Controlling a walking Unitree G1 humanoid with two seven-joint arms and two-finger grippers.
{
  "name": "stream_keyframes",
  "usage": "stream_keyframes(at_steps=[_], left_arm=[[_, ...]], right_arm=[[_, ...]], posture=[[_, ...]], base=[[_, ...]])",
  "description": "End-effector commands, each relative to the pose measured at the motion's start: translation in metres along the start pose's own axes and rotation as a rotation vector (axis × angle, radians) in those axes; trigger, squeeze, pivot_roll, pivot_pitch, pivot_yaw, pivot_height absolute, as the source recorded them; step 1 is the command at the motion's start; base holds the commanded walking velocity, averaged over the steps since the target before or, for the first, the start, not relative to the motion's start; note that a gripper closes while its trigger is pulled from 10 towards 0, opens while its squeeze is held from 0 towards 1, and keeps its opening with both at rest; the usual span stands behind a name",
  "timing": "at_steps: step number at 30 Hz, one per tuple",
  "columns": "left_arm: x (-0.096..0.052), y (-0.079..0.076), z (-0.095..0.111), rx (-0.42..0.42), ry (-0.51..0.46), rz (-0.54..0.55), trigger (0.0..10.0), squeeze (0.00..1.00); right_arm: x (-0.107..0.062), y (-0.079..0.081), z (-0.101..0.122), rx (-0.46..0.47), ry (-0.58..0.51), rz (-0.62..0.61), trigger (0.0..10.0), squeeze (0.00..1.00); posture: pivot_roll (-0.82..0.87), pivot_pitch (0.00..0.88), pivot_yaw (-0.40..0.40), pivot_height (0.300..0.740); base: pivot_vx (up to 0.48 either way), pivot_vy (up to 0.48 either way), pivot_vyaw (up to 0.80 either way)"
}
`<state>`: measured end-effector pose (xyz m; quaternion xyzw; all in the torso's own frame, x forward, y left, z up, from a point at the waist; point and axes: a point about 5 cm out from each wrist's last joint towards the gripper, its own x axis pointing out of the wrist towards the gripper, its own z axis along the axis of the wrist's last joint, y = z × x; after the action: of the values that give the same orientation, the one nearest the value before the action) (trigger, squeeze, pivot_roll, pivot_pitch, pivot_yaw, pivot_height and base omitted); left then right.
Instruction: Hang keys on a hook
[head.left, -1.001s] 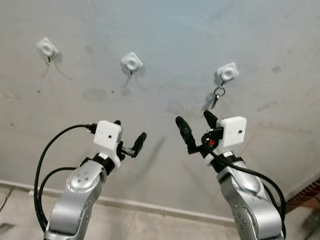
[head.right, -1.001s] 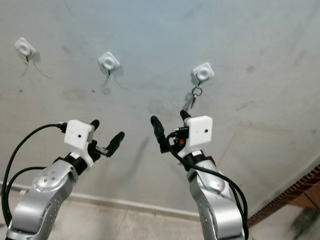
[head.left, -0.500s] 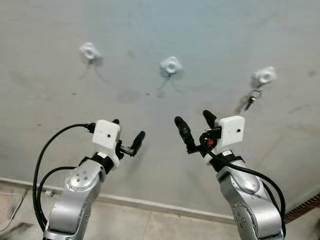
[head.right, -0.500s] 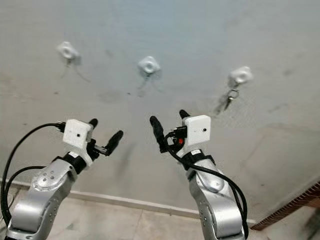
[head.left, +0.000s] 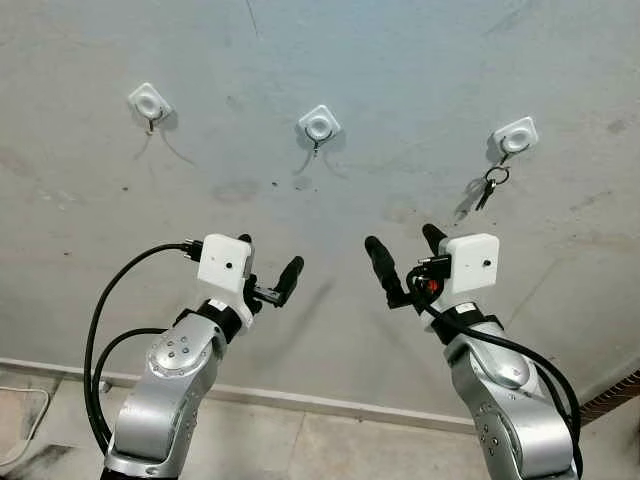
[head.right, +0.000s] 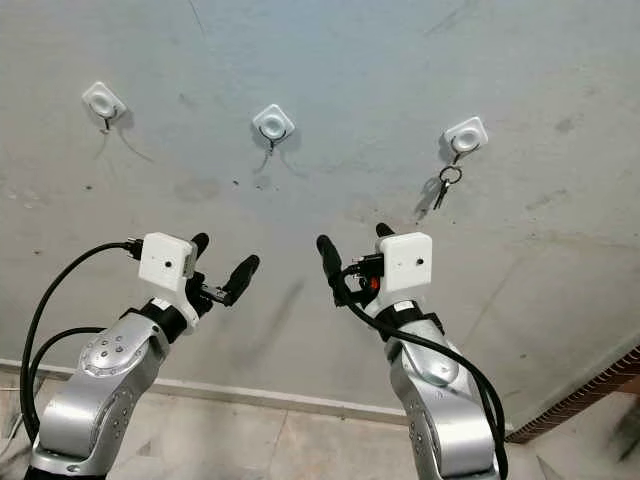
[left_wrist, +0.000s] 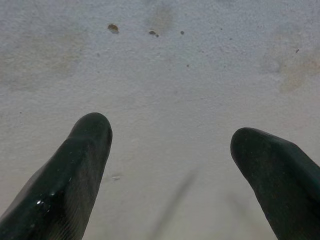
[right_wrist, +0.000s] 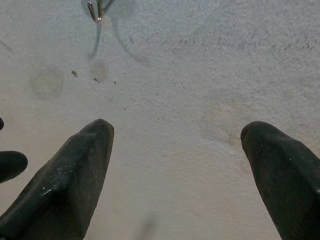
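A stained grey wall (head.left: 400, 80) carries three white hooks in a row. The keys (head.left: 487, 188) hang from the hook (head.left: 516, 136) above the right pincer (head.left: 404, 255); the middle hook (head.left: 319, 125) and the far-left hook (head.left: 150, 102) are bare.

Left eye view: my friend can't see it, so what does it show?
Keys hang from the right-hand hook of three white hooks on a grey wall. Below, the robot's left end effector and right end effector are raised, open and empty.
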<state>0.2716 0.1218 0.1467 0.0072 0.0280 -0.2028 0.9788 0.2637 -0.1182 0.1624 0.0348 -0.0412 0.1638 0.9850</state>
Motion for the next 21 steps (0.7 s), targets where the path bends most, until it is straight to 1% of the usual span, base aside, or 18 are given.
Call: stream_keyframes(at_steps=[1, 10, 21], left_arm=[[0.0005, -0.0014, -0.0027, 0.002, 0.021, 0.000, 10.0, 0.00], [0.0006, 0.0007, -0.0039, 0.004, 0.030, 0.013, 10.0, 0.00], [0.0007, 0.0011, -0.0048, 0.007, 0.033, 0.011, 10.0, 0.00]], right_arm=[[-0.0009, 0.0002, 0.0021, 0.005, -0.001, -0.005, 10.0, 0.00], [0.0003, 0.0034, 0.0036, 0.016, -0.002, 0.027, 10.0, 0.00], [0.0001, 0.0037, 0.0022, 0.019, 0.005, 0.030, 10.0, 0.00]], posture=[[0.11, 0.000, -0.033, 0.740], [0.11, 0.000, -0.033, 0.740], [0.12, 0.000, -0.037, 0.740]], base=[[0.000, 0.000, 0.00], [0.000, 0.000, 0.00], [0.000, 0.000, 0.00]])
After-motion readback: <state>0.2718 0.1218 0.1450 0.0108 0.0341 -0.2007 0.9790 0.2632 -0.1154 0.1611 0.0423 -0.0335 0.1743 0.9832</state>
